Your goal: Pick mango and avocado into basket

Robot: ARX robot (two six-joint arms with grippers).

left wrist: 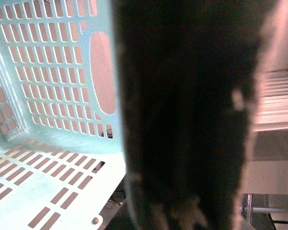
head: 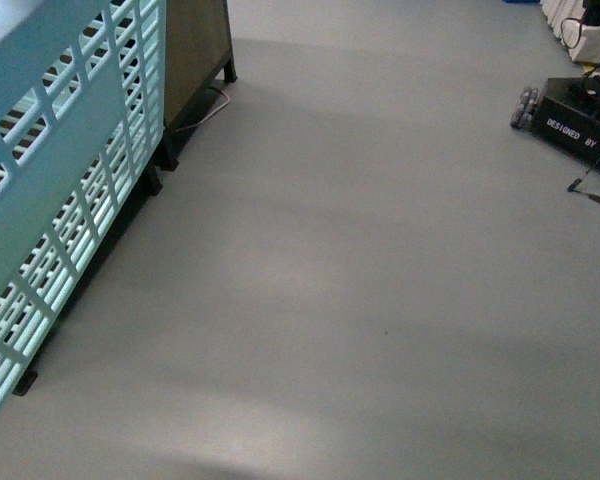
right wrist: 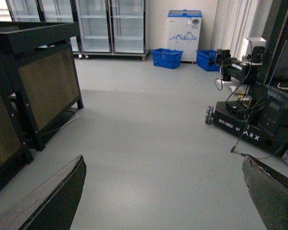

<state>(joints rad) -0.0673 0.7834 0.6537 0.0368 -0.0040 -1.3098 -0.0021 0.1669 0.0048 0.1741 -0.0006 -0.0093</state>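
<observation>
Basket (head: 50, 150) hard left in front view, close to camera, lattice side facing, standing above grey floor (head: 360, 280). Left wrist view looking into it: slotted wall, hand hole (left wrist: 103, 72), slotted bottom. Dark blurred mass (left wrist: 182, 115) blocking the middle, so left end effector opening: cannot tell. Right end effector (right wrist: 162, 165) spread wide, holding nothing, above floor. Dark panelled stand (head: 195, 50) behind basket. Another robot base (head: 580, 120) far right.

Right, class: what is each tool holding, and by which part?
Right tool is open, holding nothing. Left tool: whether it is open or holding anything, and by which part, cannot be told: a dark blurred mass blocks the view.
</observation>
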